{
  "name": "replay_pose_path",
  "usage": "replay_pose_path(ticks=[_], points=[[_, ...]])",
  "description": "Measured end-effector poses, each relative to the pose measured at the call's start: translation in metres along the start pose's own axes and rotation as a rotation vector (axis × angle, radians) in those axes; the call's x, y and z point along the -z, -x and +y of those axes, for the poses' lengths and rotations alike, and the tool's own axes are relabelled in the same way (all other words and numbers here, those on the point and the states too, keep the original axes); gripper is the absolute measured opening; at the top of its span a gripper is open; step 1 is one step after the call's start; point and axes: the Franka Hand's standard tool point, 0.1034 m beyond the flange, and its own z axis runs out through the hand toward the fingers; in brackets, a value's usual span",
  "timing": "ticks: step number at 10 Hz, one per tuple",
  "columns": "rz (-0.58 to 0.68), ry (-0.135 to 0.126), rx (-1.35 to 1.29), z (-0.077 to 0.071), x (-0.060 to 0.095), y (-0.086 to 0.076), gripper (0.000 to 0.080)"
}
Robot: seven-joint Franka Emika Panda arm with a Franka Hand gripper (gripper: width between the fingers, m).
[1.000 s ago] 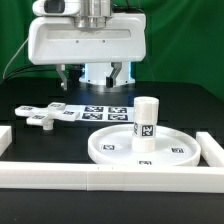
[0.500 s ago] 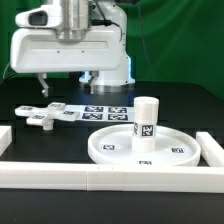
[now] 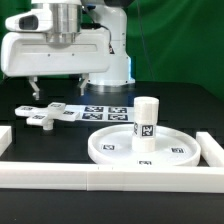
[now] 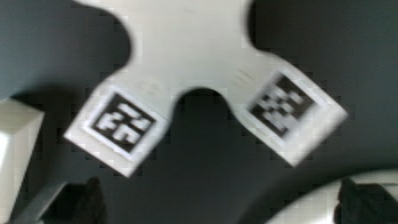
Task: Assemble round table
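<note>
Cropping the cross-shaped foot piece (image 4: 192, 60) at the wrist view's edges, showing only part of it. Blurring its right tag. Smearing the fingertips (image 4: 68, 200) of the gripper (image 4: 217, 198) into dark, half-cut shapes. Cutting off the arm (image 3: 60, 50) at the exterior view's upper edge, and hiding a stretch of the round disc (image 3: 110, 148) behind the leg (image 3: 147, 120).

The arm (image 3: 62, 15) stands at the exterior view's left, pointing straight down — its gripper (image 3: 57, 90) hangs with both fingers (image 3: 35, 90) spread wide apart, empty between.
</note>
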Motion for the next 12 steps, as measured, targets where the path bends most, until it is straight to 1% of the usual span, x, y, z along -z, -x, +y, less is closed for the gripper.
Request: replay_pose_path(ticks=[1, 2, 4, 7, 9, 12], points=[[-0.006, 0.002, 0.001, 0.005, -0.007, 0.008, 0.0649], [0.003, 0.022, 0.015, 0.009, -0.01, 0.014, 0.0649], [-0.015, 0.011, 0.027, 0.013, -0.021, 0.025, 0.0649], [-0.023, 0.004, 0.027, 0.01, -0.025, 0.028, 0.0649], [-0.02, 0.005, 0.043, 0.006, -0.023, 0.023, 0.0649], [-0.021, 0.004, 0.041, 0.006, -0.024, 0.024, 0.0649]])
